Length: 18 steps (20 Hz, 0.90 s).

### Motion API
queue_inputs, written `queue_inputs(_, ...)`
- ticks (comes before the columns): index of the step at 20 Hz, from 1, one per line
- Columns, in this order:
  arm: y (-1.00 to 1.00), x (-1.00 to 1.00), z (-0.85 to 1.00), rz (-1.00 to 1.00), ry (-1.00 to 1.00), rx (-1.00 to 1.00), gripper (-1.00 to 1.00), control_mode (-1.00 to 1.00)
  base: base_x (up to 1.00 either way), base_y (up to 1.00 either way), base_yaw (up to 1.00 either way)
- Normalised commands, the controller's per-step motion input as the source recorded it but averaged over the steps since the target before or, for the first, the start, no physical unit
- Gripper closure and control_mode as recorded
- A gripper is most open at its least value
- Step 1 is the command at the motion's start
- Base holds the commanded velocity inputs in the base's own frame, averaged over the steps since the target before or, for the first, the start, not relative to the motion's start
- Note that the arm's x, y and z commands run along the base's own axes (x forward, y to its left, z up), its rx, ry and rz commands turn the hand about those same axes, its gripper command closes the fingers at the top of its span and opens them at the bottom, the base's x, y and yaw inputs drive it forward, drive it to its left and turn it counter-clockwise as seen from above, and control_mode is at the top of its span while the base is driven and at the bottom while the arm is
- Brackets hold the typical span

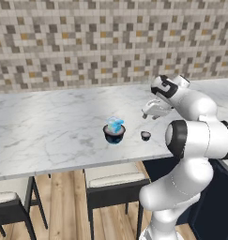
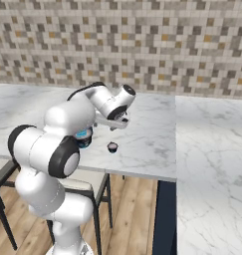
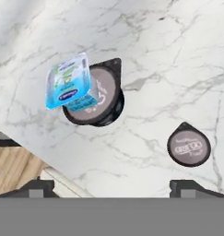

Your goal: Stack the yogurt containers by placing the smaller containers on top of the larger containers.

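Nearest to our hand camera sits the tiny dark cup (image 3: 189, 146), pale-topped with printed lettering, standing alone on the marble counter (image 3: 155, 55). We see it again in the left base view (image 1: 145, 135) and the right base view (image 2: 112, 147), close to the counter's front edge. Well apart from it stands the wide dark tub (image 3: 96, 96), and the light-blue boxy container (image 3: 68, 81) rests on its lid, tilted and hanging over one side. From the base the same pair shows as a blue box (image 1: 115, 123) atop the tub (image 1: 114, 134). Our gripper (image 1: 150, 112) hangs above the counter, nearer the cup than the tub, its jaws spread wide and holding nothing; both dark fingertips (image 3: 37, 188) stand far apart. Beyond, a mosaic tile wall (image 1: 87, 42) backs the counter, and stools (image 1: 113, 180) stand below its front edge.
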Motion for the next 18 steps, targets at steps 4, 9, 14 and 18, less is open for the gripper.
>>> queue_inputs(4,-0.1,-0.01,-0.1,-0.01,0.04,-0.26,-1.0,-1.0,0.0,0.0,0.0)
queue_inputs(9,-0.1,-0.03,-0.11,-0.04,-0.01,-0.25,-1.0,-1.0,0.0,0.0,0.0)
queue_inputs(14,-0.06,-0.11,-0.23,-0.04,-0.09,-0.18,-1.0,-1.0,0.0,0.0,0.0)
queue_inputs(18,0.0,0.0,-0.23,-0.05,-0.03,-0.12,-1.0,-1.0,0.0,0.0,0.0)
